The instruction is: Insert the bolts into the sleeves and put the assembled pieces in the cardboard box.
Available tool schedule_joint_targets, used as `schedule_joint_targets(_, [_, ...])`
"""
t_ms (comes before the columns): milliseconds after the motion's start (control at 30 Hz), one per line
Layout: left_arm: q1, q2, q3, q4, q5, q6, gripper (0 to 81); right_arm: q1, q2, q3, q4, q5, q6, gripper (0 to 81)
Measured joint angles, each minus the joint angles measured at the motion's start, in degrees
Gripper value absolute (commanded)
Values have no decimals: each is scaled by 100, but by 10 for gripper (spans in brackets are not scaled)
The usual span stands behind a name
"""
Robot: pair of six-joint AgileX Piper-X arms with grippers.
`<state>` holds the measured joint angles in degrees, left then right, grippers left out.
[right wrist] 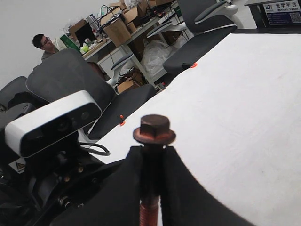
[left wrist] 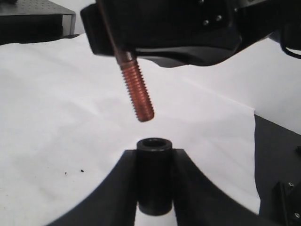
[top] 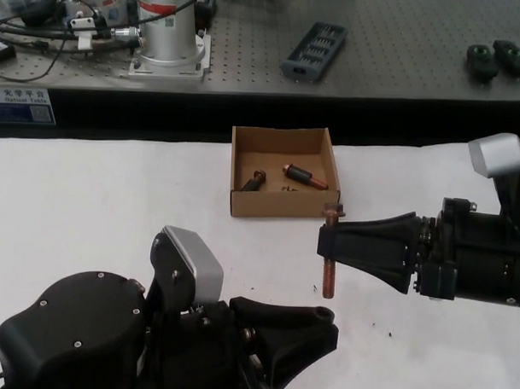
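Right end effector (top: 330, 241): closed on the copper-coloured flanged hex bolt (top: 330, 252), with the fingers clamped on the shank just below the flange. The bolt's head stands above the fingers and its threaded end hangs down free. The right wrist view confirms the grip: the bolt (right wrist: 154, 134) sits between the two black fingers of the right end effector (right wrist: 151, 162), head uppermost.

Left end effector (left wrist: 155, 157): closed on the black cylindrical sleeve (left wrist: 154, 181), which stands upright between the two fingers with its open bore facing up.

Relation of parts: in the left wrist view the bolt (left wrist: 137, 92) hangs slightly tilted above the sleeve. Its tip is near the bore but apart from it, with white surface visible in the gap. The tip sits a little to one side of the bore's centre. No thread has entered the sleeve.

Brown open-topped cardboard box (top: 277, 204): rests on the white tabletop (top: 89, 206), beyond both end effectors. Two small assembled pieces (top: 305, 176) lie on its floor, apart from each other, one towards the left front corner and one nearer the middle.
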<state>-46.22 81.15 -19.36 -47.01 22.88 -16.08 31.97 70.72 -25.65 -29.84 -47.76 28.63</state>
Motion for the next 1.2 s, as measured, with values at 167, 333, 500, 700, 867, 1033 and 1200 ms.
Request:
schedule_joint_targets(167, [0,0,0,-76,-243,0,6,0,0,0,0,0,45,43])
schedule_joint_targets(333, [0,0,0,-87,-249,-25,6,135,0,0,0,-4,44,43])
schedule_joint_targets(500, [0,0,11,-130,-89,-25,6,191,0,0,0,-4,22,43])
schedule_joint_targets(700, [0,0,7,-145,-55,-39,6,191,0,0,0,-4,7,43])
schedule_joint_targets(867, [0,0,7,-166,-125,-199,6,191,0,0,-17,7,7,43])
schedule_joint_targets(1033, [0,0,7,-276,-171,-395,6,191,0,0,-44,38,7,43])
schedule_joint_targets(1200, [0,0,29,-422,-205,-458,6,191,0,0,-22,51,-1,43])
